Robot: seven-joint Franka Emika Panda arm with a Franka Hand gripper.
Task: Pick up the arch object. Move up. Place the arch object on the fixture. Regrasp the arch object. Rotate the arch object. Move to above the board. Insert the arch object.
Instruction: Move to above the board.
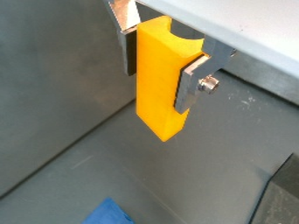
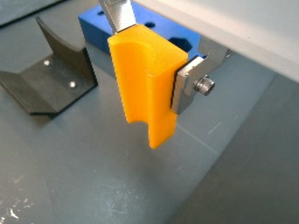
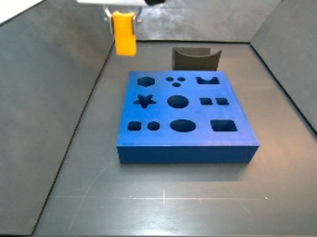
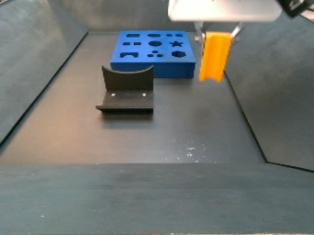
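arch object (image 2: 146,83) clamped in pincer (image 2: 152,70), aloft; board (image 2: 176,37) mostly hidden behind.

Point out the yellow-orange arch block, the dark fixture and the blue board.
Yellow-orange arch block (image 4: 215,55), side view, middle of its face, held in the gripper (image 4: 218,33).
Dark fixture (image 4: 125,92), side view, its upright.
Blue board (image 3: 183,116), side view, top face.

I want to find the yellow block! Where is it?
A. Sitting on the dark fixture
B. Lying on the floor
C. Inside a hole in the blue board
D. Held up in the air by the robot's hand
D: the hand is shut on the arch object, which hangs above the floor, off the board and the fixture.
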